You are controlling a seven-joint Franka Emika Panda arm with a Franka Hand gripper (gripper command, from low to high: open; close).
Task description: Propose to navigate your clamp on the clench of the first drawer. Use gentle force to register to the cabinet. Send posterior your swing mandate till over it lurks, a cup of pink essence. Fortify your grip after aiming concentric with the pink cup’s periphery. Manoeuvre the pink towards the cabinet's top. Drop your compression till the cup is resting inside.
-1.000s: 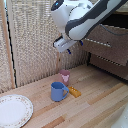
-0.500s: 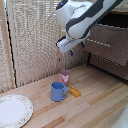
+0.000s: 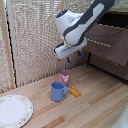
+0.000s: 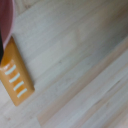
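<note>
Cabinet (image 3: 107, 47) is seen at the exterior view's right, dark brown; first drawer (image 3: 102, 36) is set at its top, with clench (image 3: 98, 42) as a thin pale bar.

White plate (image 3: 14, 111) lies near the exterior view's left edge, well apart from the cups. Blue mug (image 3: 58, 91) stands just beside pink cup (image 3: 64, 76); orange block (image 3: 74, 91) lies beside both, also seen in the wrist view (image 4: 16, 79).

Clamp (image 3: 73, 56) is held in the air above pink cup, apart from it, nothing gripped. The fingers are apart.

Wooden plank tabletop (image 3: 90, 107); reed screen (image 3: 30, 40) behind.
</note>
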